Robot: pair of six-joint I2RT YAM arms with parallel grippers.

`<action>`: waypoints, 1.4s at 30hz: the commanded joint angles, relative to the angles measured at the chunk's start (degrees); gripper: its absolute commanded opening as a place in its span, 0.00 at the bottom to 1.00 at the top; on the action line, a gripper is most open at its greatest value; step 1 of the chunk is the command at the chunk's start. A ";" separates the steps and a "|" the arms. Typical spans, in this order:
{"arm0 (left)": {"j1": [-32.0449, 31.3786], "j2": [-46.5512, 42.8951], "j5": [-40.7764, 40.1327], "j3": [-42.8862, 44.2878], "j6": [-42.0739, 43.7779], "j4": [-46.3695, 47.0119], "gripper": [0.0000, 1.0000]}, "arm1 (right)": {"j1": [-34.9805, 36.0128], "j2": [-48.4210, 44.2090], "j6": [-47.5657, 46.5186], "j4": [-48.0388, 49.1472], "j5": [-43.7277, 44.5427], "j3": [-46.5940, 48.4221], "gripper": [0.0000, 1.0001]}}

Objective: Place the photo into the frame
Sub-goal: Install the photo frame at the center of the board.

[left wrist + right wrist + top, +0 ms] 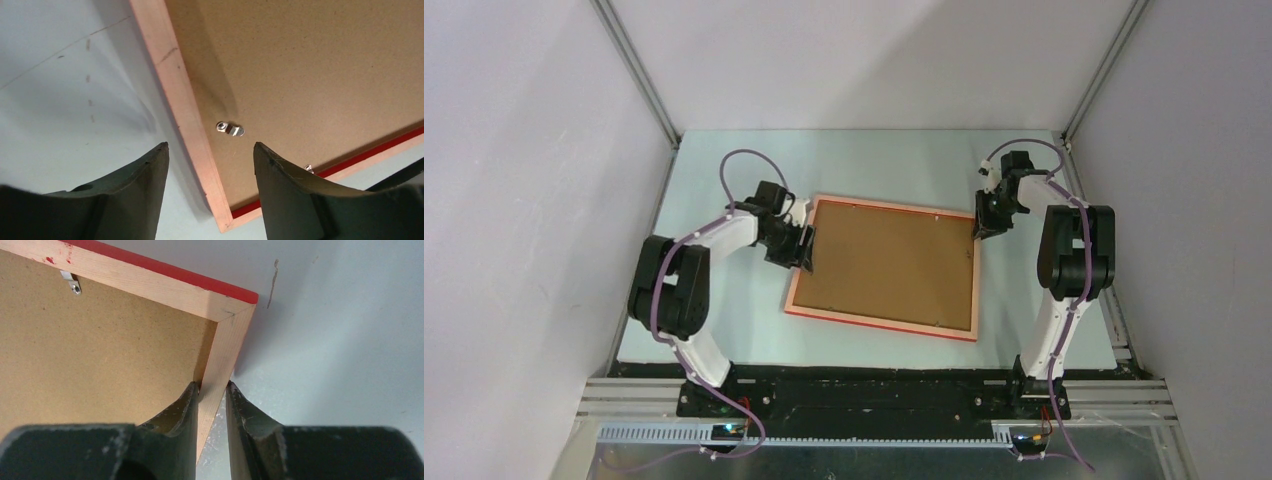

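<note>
The photo cannot be seen in any view; whether it lies under the brown backing board cannot be told. The frame lies face down in the middle of the counter, pale wooden back up and red front edge showing along its rim, with the board seated inside it. At about 2 o'clock on the frame, the right hand is pinched on the side rail just below the corner, one finger inside against the board and one outside. At about 9 o'clock, the left hand hangs open over the opposite rail, holding nothing, with a small metal clip just ahead of its fingertips. The likely trouble from here is the narrow corner grip. If the right hand lifts or pulls, the frame could pivot or slide across the smooth counter and slip out. The left hand could also miss the tiny clip, press on the board, or nudge the whole frame sideways against the other hand's hold.
</note>
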 commanded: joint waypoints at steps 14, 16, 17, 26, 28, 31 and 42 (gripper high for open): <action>-6.59 3.54 -10.00 1.58 -3.10 2.47 0.67 | 0.01 0.68 -0.91 3.78 -2.78 -0.69 0.04; -6.62 3.69 -10.08 1.73 -3.17 2.52 0.66 | -0.06 0.65 -0.92 3.76 -2.95 -0.78 0.03; -6.55 3.79 -10.18 2.01 -3.29 2.48 0.65 | -0.16 0.62 -0.96 3.77 -2.98 -0.83 0.04; -5.96 5.91 -10.19 4.18 -4.64 2.57 0.60 | -0.89 0.12 -1.21 4.01 -3.46 -1.75 0.03; -5.96 6.08 -10.71 3.93 -4.58 2.58 0.60 | -0.95 0.34 -1.26 4.02 -3.53 -1.73 0.04; -5.89 5.92 -10.91 3.38 -4.37 2.72 0.58 | -0.96 0.42 -1.27 4.13 -3.57 -1.76 0.04; -5.92 3.17 -10.53 0.66 -1.95 2.64 0.47 | -1.40 0.33 -1.35 4.06 -3.68 -1.75 0.03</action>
